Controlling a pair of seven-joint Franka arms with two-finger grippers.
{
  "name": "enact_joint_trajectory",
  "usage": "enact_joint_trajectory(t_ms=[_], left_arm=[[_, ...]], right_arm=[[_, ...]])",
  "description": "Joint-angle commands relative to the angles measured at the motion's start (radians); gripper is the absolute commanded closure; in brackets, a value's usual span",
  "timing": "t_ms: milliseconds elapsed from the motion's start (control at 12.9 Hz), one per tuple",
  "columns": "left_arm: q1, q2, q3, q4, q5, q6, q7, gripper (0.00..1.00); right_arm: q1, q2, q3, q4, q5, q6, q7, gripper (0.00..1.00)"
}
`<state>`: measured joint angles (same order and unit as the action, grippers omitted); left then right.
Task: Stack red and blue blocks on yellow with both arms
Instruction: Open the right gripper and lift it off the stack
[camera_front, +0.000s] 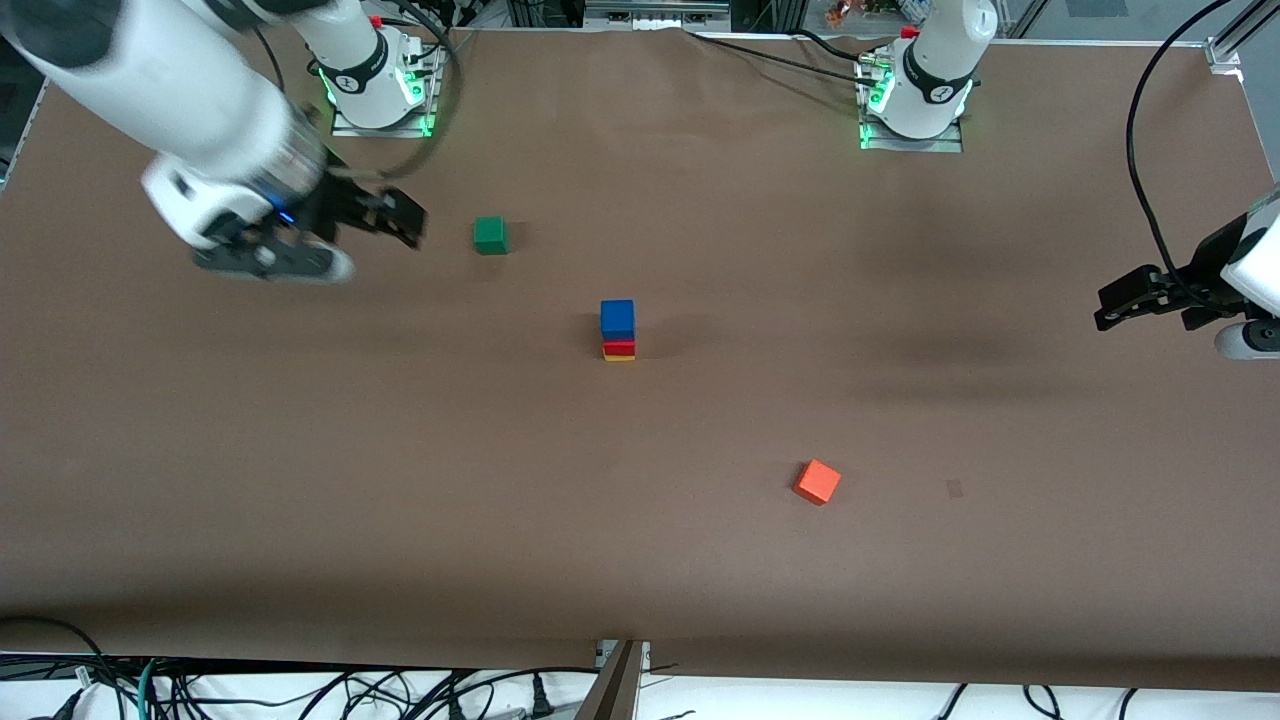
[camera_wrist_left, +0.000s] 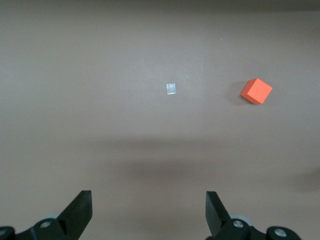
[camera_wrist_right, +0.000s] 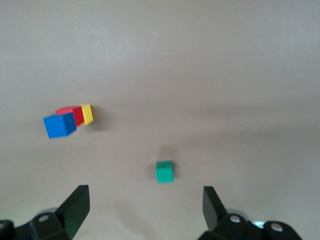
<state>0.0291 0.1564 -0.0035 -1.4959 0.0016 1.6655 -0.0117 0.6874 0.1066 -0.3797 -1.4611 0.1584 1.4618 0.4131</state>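
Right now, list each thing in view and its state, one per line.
yellow cube: on table, bottom of stack
red cube: on yellow
blue cube: on red, top
green cube: loose, alone
orange cube: loose, alone
left gripper: open, empty
right gripper: open, empty

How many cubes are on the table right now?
5: blue cube on red cube on yellow cube mid-table; green cube farther from the camera; orange cube nearer.

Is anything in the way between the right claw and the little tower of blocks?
Nothing visible. The open right claw is over bare table, beside the small green cube, which sits off its line to the stack: blue cube on red cube on yellow cube.
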Motion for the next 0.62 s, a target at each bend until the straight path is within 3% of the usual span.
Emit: enact_joint_trajectory(t_ms=[0,155,544], left_arm=[[-0.005,0.012,0.0,0.026,0.012,-0.01,0.016,0.0],[-0.005,0.012,0.0,0.026,0.011,-0.01,0.016,0.0],[-0.005,0.012,0.0,0.028,0.012,-0.01,0.016,0.0]], right_arm=[[0.012,-0.204,-0.024,-0.22,-0.063,0.023,-0.036,0.0],[0.012,-0.235,-0.027,-0.252,-0.118,0.028,-0.06,0.0],[0.011,-0.223,-0.082,-0.243,-0.125,0.049,-0.125,0.0]])
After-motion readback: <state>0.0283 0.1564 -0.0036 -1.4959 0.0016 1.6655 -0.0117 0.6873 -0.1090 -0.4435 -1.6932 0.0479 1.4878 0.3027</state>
